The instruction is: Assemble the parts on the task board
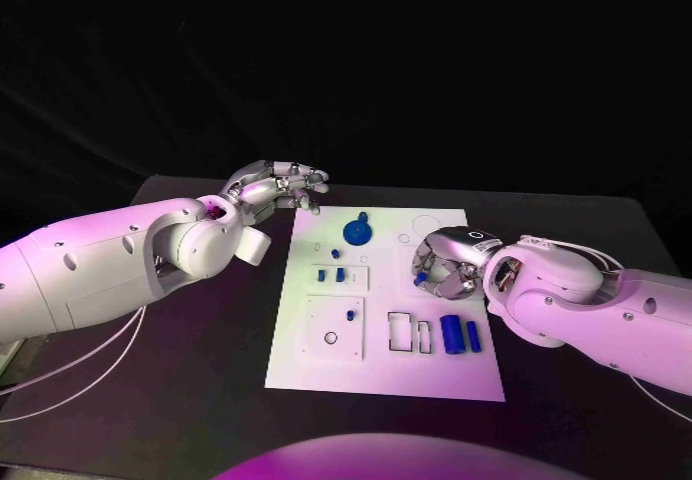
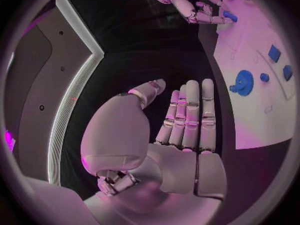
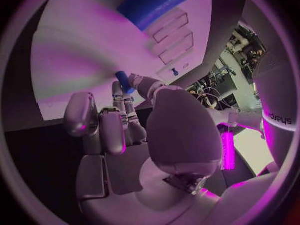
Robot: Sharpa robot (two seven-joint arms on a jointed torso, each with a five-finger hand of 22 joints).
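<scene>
My left hand hangs over the black table just off the far left corner of the task board, holding nothing. In the left wrist view its fingers lie straight and close together with the thumb a little apart, and the palm is bare.

On the board, going left to right, I see 2 small blue parts sitting in a shallow square outline on the left half, and below them a larger square plate outline with small holes. Above them, toward the far edge, lies a blue round part with a small knob on its far side. Near the middle of the near half are 2 narrow rectangular slots, and just to their right 2 blue cylinders lie side by side, lengthwise, touching or nearly so.

My right hand is low over the right half of the board, fingers curled down. It pinches a small blue peg between thumb and fingertip; in the right wrist view the peg's free end points at the white board surface, close to it, though I cannot tell whether it touches.
</scene>
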